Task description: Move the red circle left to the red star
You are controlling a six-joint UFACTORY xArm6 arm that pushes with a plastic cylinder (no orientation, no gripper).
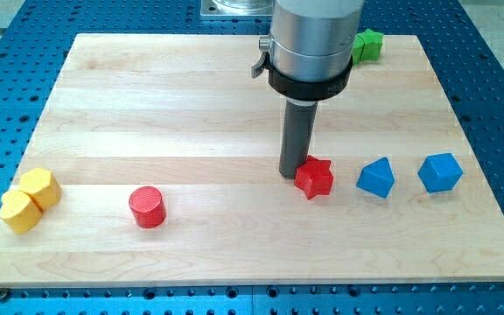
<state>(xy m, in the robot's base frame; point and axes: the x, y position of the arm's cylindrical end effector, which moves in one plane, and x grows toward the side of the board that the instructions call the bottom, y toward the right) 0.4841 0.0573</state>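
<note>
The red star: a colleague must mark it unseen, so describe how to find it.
On the wooden board, look just right of centre, where my tip comes down. The red star sits against it. Its neighbours to the right are two blue blocks; only it is red and pointed.

no text, label, brand, number or sign can be read anywhere: none on the pale wooden board (234, 96), the small coloured plastic blocks, the silver and black arm housing (311, 44) at 12 o'clock, or the blue perforated table (7, 17).
</note>
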